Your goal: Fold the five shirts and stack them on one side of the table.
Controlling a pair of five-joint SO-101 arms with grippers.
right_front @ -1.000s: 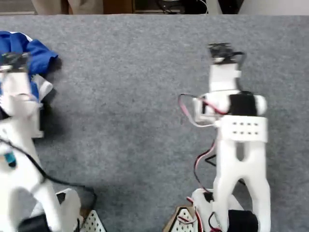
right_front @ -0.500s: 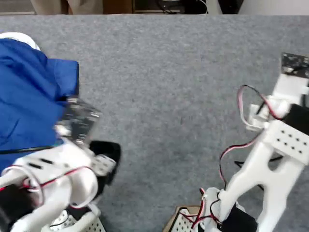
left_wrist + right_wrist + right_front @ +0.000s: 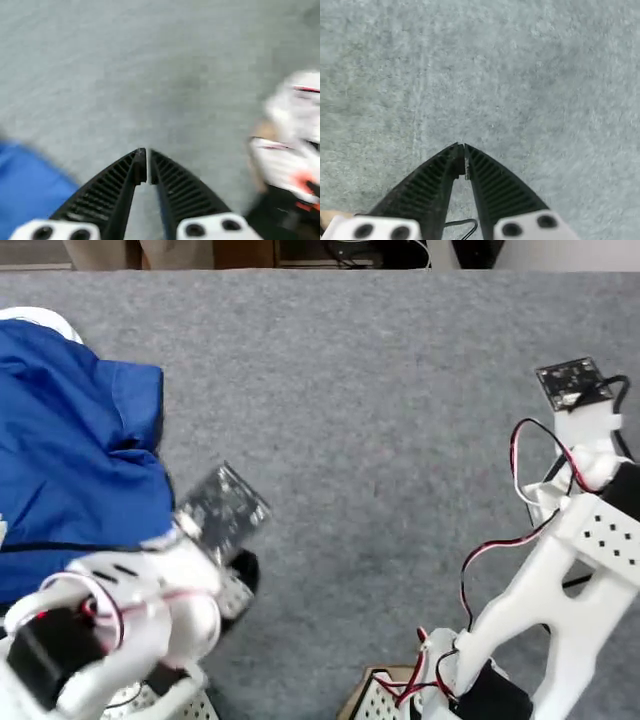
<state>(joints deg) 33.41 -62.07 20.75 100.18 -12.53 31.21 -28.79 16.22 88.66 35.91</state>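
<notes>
Grey tbl (image 3: 380, 390); blue shirt (image 3: 70, 450) rumpled, unfolded, w/ white trim.

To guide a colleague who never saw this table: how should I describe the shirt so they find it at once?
Start at the grey table and go to its left edge in the high view. The shirt lies there beside the left arm; it is the only blue cloth.

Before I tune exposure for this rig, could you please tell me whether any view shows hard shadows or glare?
High view: even light on the grey table, no glare; a thin shadow edges the blue shirt. Left wrist view: the table darkens in a patch beyond the left gripper. Right wrist view: flat light, no hard shadow around the right gripper.
</notes>
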